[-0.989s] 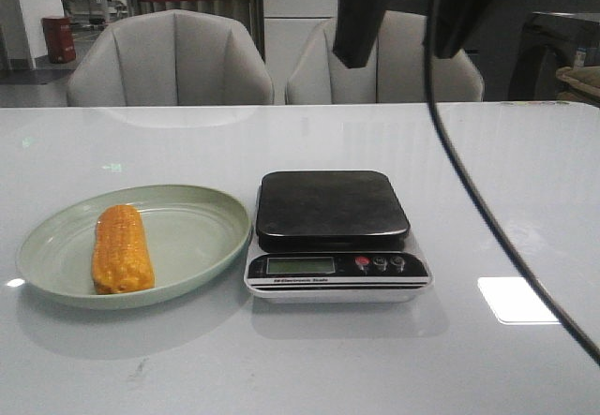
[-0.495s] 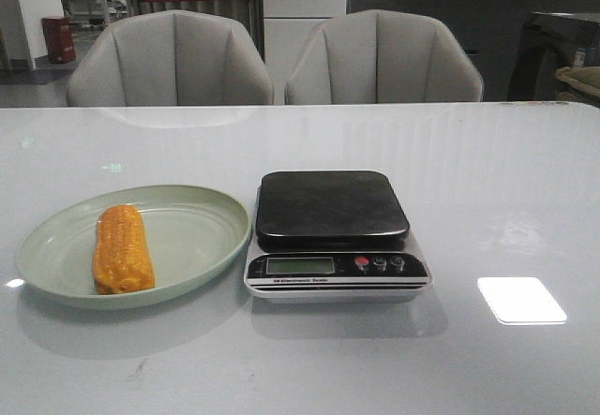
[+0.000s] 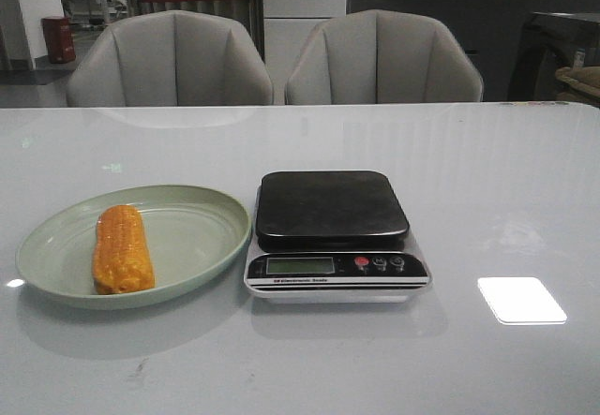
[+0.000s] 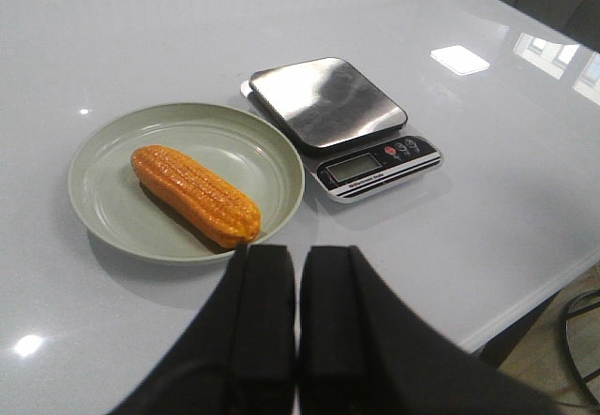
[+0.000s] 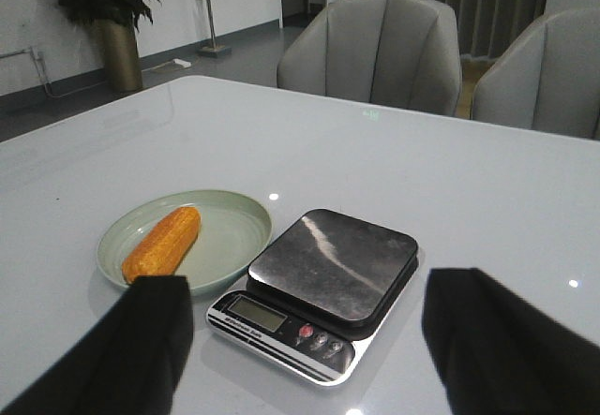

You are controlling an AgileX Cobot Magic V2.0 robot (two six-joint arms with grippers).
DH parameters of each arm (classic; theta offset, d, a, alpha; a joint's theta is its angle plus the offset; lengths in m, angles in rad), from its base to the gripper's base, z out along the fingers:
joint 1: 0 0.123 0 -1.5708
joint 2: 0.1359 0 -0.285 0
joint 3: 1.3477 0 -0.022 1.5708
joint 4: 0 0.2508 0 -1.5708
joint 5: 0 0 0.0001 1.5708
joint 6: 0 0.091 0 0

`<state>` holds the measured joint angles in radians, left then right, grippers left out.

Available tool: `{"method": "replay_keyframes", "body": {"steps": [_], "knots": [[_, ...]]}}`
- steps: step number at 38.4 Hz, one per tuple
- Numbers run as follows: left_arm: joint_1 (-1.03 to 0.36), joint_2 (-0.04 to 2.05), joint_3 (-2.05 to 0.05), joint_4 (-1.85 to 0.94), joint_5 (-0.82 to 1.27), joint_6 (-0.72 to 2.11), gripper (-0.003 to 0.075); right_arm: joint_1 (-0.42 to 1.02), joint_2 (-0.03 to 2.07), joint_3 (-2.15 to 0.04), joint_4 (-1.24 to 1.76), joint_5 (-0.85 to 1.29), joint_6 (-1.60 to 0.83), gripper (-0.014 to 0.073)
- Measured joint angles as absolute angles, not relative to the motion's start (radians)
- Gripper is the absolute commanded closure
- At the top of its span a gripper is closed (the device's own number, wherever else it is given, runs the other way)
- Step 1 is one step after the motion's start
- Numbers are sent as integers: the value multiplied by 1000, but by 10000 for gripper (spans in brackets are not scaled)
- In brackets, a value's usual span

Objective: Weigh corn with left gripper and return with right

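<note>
Since the corn [image 4: 195, 195] lies lengthwise just ahead of my left gripper [image 4: 296, 284] (jaws pressed together), I must open.

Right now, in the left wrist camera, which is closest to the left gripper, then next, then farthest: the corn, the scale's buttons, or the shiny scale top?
1. Corn, on the green plate, just beyond the left gripper.
2. Scale's buttons, front strip.
3. Shiny scale top, behind the buttons.

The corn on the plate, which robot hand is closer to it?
Likely the left. The left gripper hangs shut, above the table just off the green plate where the corn lies. The right gripper, fingers spread, is held back from the scale, pointing toward it instead.
</note>
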<state>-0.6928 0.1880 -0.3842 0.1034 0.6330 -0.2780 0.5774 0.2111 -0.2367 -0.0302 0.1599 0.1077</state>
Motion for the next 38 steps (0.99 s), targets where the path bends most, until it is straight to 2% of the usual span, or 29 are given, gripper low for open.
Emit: {"method": "replay_keyframes", "body": {"steps": [3, 5, 7, 10, 11, 14, 38], "knots": [[-693, 188, -384, 103, 633, -278, 596, 577, 202, -202, -37, 132, 108, -10], [-693, 188, -384, 103, 633, -278, 596, 577, 202, -197, -37, 132, 108, 31], [-693, 188, -384, 103, 633, -278, 596, 577, 202, -195, -39, 130, 108, 146], [-693, 188, -384, 103, 633, -278, 596, 577, 202, -195, -39, 127, 108, 460], [-693, 188, -384, 103, 633, -278, 596, 577, 202, -195, -39, 130, 108, 474], [-693, 188, -384, 103, 633, -278, 596, 577, 202, -195, -39, 141, 108, 417], [-679, 188, -384, 101, 634, -278, 596, 577, 202, -195, -39, 159, 108, 417]]}}
